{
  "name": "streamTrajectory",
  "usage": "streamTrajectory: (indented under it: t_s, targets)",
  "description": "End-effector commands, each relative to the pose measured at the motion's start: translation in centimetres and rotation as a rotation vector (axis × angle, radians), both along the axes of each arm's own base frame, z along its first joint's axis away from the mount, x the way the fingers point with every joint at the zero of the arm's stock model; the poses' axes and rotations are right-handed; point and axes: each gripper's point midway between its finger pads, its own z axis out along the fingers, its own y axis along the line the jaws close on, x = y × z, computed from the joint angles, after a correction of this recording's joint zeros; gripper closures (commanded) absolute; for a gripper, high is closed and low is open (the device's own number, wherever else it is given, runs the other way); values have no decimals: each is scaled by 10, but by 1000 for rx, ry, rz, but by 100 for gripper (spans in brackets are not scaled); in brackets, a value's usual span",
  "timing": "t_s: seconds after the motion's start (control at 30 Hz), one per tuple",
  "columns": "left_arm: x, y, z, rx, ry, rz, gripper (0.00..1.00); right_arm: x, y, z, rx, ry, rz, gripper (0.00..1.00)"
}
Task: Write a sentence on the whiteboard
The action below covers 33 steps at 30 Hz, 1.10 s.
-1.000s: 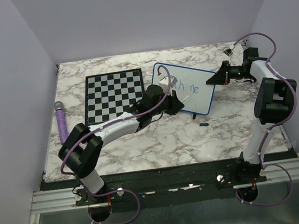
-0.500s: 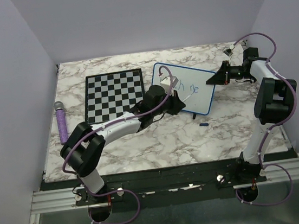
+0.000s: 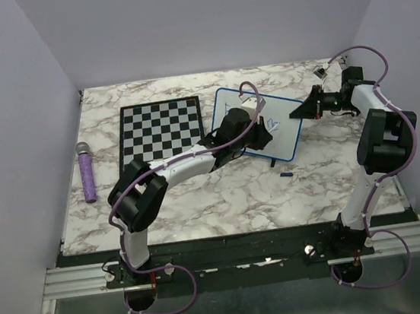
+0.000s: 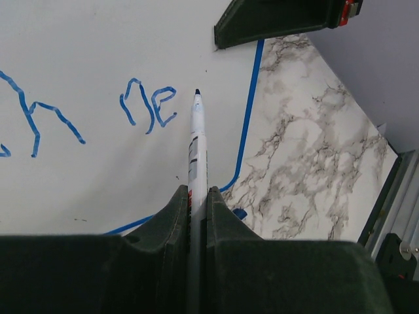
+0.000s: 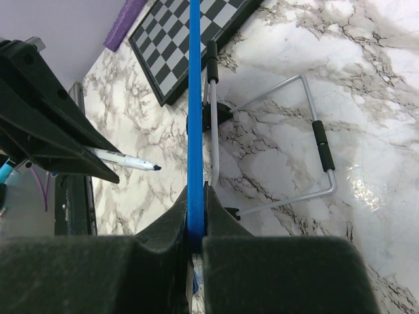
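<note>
The whiteboard (image 3: pixel 282 121) with its blue frame stands tilted on the marble table, right of the chessboard. My right gripper (image 3: pixel 302 110) is shut on its right edge; the right wrist view shows the blue frame (image 5: pixel 194 98) edge-on between the jaws. My left gripper (image 4: pixel 198 191) is shut on a white marker (image 4: pixel 196 140) with a blue tip. The tip hovers just right of the blue letters "ne" (image 4: pixel 149 108), with "h" (image 4: pixel 46 121) further left. In the right wrist view the marker tip (image 5: pixel 156 168) stands a little off the board face. My left gripper (image 3: pixel 256 128) covers most of the writing from above.
The black-and-white chessboard (image 3: pixel 159 132) lies left of the board. A purple cylinder (image 3: pixel 87 173) lies near the left wall. A small blue cap (image 3: pixel 286 172) sits on the table in front of the board. A wire stand (image 5: pixel 308 140) props the board from behind.
My left arm has swung right along the board, carrying the marker from the middle of the writing to past the "ne". The right arm and the board have not moved.
</note>
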Motion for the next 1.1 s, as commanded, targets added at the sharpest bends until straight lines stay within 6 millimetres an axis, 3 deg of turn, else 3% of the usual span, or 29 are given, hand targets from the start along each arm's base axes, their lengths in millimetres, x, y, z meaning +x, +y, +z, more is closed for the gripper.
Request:
streamTrajectory:
  t_s: [0.0, 1.07]
  targets:
    - [10, -7, -11, 48, 22, 33, 100, 8, -2, 8, -62, -88, 6, 99]
    - [21, -16, -26, 101, 37, 44, 100, 8, -2, 9, -60, -88, 6, 99]
